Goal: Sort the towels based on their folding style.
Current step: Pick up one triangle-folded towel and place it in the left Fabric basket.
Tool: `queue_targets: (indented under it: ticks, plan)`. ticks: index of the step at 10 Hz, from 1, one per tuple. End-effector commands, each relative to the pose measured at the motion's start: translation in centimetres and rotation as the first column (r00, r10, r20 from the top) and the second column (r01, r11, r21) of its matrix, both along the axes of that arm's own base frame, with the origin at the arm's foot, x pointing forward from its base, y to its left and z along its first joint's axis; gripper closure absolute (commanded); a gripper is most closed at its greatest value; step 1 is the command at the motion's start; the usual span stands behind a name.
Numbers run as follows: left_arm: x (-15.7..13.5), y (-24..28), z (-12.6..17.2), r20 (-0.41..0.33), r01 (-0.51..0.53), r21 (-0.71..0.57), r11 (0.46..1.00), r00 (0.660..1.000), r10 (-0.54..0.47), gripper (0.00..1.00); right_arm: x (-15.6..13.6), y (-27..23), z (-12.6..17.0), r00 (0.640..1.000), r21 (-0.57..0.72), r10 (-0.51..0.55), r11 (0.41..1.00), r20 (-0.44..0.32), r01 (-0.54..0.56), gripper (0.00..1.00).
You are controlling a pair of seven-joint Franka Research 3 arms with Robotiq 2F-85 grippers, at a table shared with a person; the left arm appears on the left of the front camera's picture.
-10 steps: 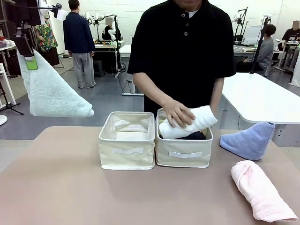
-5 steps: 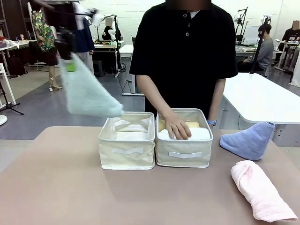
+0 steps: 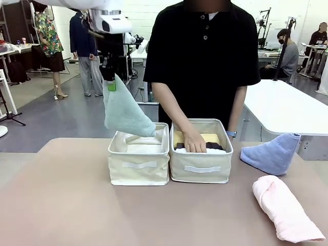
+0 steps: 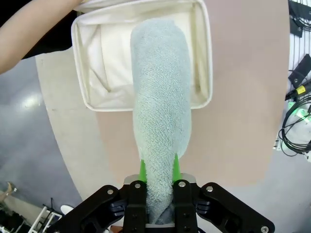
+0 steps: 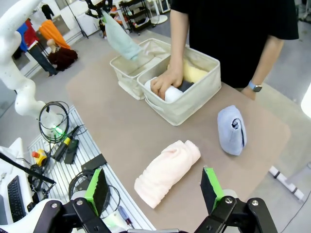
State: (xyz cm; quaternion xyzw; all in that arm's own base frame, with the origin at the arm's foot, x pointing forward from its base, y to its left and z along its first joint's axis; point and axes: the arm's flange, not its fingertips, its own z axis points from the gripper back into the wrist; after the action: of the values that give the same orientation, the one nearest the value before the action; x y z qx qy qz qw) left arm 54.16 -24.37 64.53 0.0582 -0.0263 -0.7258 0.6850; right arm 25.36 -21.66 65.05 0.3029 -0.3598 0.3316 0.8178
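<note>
1. The robot's left hand [image 4: 158,169], clamped on the narrow tip of the pale teal towel [image 4: 160,97], hangs the cone over the left basket [image 3: 138,166], wide end at the far rim.
2. The right hand [image 5: 154,187] gapes wide, holding nothing; the pink towel [image 3: 287,207] lies by the table's [image 3: 61,205] right near edge, and the light blue towel [image 3: 271,154] sits farther back.
3. Bare table spreads before both baskets.
4. The person's hand [image 3: 195,143] partly hides the yellow towel [image 3: 210,137], dark grey towel [image 3: 215,146] and white towel [image 3: 212,151] in the right basket [image 3: 201,169].

L tool [image 3: 109,82] raised high, jaws clamped; R tool [image 5: 154,187] hovering w/ jaws wide apart.
</note>
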Motion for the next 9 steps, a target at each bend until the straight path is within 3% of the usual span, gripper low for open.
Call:
queue_targets:
  ticks: [1,9]
  plan:
    - [0.4,-0.5,-1.4,0.003,0.008,-0.007,1.0,1.0,-0.008,0.82,0.1,-0.1,0.1,1.0,0.023,0.013,1.0,0.02,-0.013,0.0]
    - [-0.3,-2.2,-9.8,-0.102,-0.045,0.007,0.999,0.994,0.045,0.82,0.1,-0.1,0.1,1.0,0.023,0.013,1.0,0.02,-0.013,0.0]
